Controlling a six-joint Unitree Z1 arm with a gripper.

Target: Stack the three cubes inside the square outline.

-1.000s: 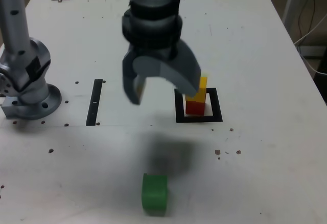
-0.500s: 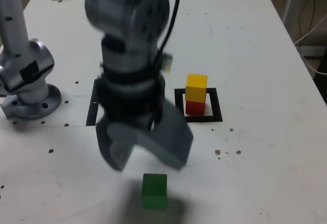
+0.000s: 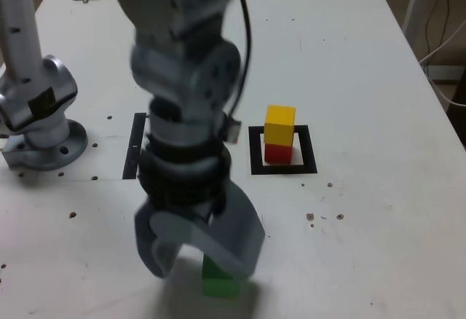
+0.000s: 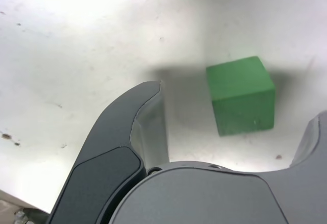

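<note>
Pincer (image 3: pixel 200 257) spread wide, holding nothing, low over matte green cube (image 4: pixel 240 95) near front of white table (image 3: pixel 378 210), yellow cube (image 3: pixel 279 124) atop red cube (image 3: pixel 276 153) inside black square outline (image 3: pixel 255 151)

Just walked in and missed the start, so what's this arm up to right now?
A single robot arm is stacking cubes. The yellow cube already sits on the red cube inside the square outline. The green cube lies alone on the white table, near the front edge in the exterior view. The end effector hangs over it with jaws wide open, holding nothing yet.
</note>
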